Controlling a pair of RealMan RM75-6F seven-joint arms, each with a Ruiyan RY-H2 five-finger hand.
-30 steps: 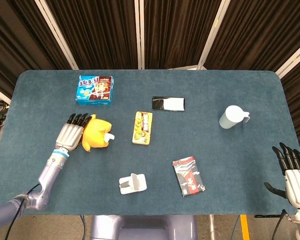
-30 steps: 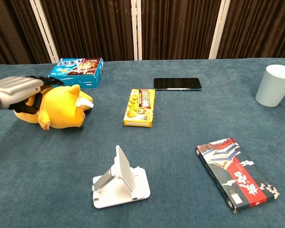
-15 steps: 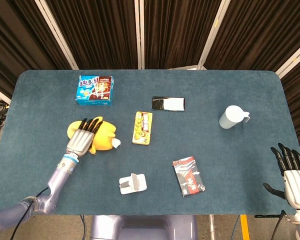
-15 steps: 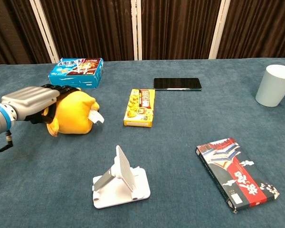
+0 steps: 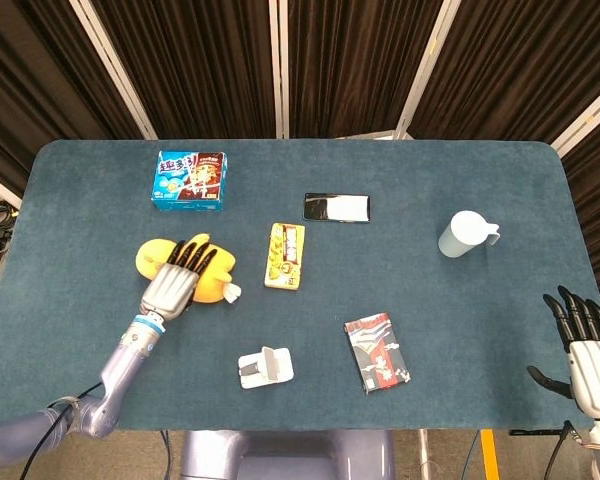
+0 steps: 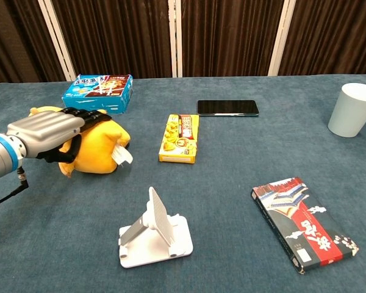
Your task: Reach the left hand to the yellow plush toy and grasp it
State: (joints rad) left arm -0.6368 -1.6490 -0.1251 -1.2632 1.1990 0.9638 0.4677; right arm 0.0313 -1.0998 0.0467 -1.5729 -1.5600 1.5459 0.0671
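Note:
The yellow plush toy [image 5: 220, 272] lies on the blue table at the left, a white tag sticking out on its right side. My left hand [image 5: 174, 284] lies on top of it, dark fingers [image 5: 193, 255] stretched flat across its back. The chest view shows the same hand [image 6: 47, 128] covering the toy [image 6: 101, 154] from the left, with the thumb hanging down its near side. The fingers are not closed around the toy. My right hand [image 5: 584, 346] hovers at the table's near right corner, fingers spread, holding nothing.
A blue snack box [image 5: 190, 180] sits behind the toy. A yellow candy box [image 5: 285, 256] lies just to its right and a phone [image 5: 336, 207] beyond that. Nearer me stand a white phone stand [image 5: 265, 367] and a red-black box [image 5: 377, 352]. A white cup [image 5: 465, 234] stands far right.
My left hand has slid from the toy's left side onto its top and further right. The toy rolled and shifted slightly right under it. The right hand stayed put.

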